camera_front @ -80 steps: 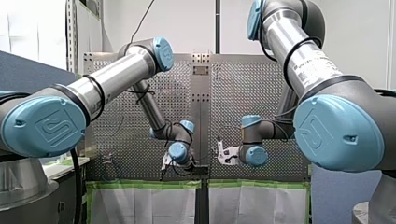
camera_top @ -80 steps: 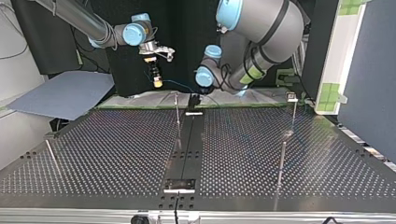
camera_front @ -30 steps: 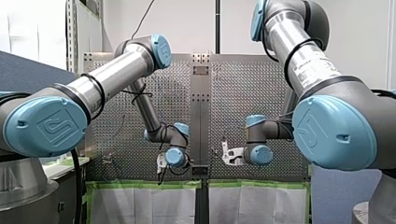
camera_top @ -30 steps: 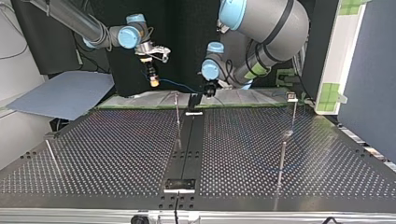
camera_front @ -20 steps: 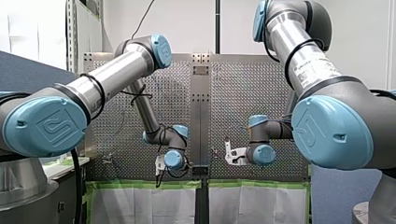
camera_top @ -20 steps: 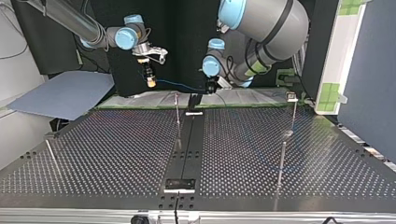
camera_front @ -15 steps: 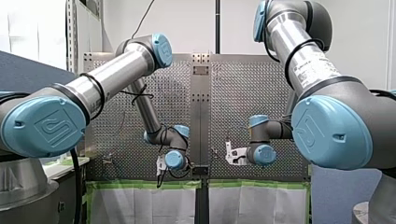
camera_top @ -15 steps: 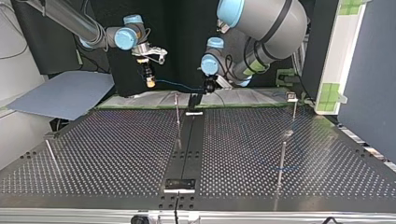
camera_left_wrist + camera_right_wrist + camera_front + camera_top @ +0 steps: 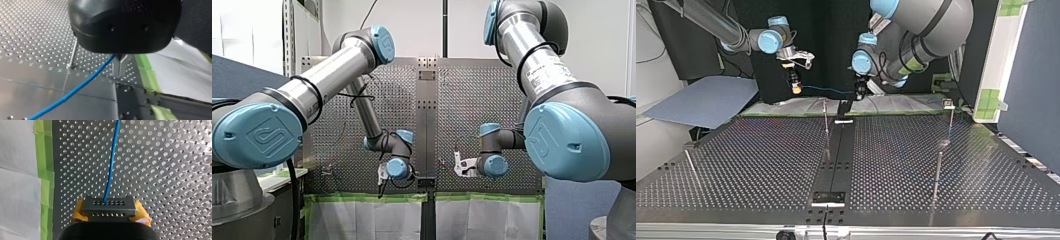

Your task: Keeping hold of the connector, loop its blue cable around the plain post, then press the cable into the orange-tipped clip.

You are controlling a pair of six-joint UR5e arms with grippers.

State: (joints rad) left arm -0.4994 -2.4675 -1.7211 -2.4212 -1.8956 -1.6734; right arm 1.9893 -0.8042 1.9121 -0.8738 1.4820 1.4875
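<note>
Between yellow pads (image 9: 79, 211), grey connector (image 9: 109, 206) trails cable (image 9: 111, 165) (blue).

Robotics lab: perforated metal table (image 9: 761, 160), green tape (image 9: 43, 150).

A taut blue cable (image 9: 823, 90) spans the air near the far edge in the top view, from the grey block connector (image 9: 108, 205) clamped in our right gripper (image 9: 796, 90) to our left gripper (image 9: 857, 94), closed on it, and bars passage there. Just under it stands a thin metal post (image 9: 826, 122). At that view's right stand a block-topped post (image 9: 949, 122) and a bare slim post (image 9: 937, 175); at its left is a leaning rod (image 9: 692, 167). Between them we find the perforated metal table (image 9: 761, 160) open.
</note>
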